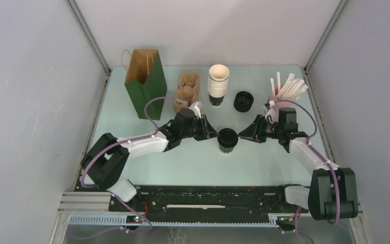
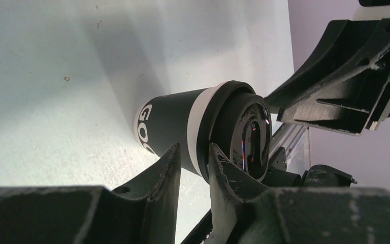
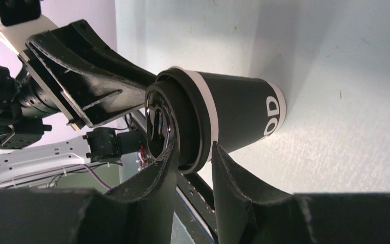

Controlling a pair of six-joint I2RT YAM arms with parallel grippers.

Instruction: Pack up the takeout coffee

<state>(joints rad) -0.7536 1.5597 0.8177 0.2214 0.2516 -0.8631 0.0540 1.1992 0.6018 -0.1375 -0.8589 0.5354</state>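
My left gripper (image 1: 214, 134) and right gripper (image 1: 241, 134) both clamp the coffee cup (image 1: 227, 140). Open table (image 1: 183, 165) on its near side; cup stack (image 1: 218, 84), lids (image 1: 243, 101) behind.

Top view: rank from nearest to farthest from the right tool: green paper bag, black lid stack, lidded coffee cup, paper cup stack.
1. Lidded coffee cup, at the right tool.
2. Black lid stack, just behind it.
3. Paper cup stack, farther back, leftward.
4. Green paper bag, back left.
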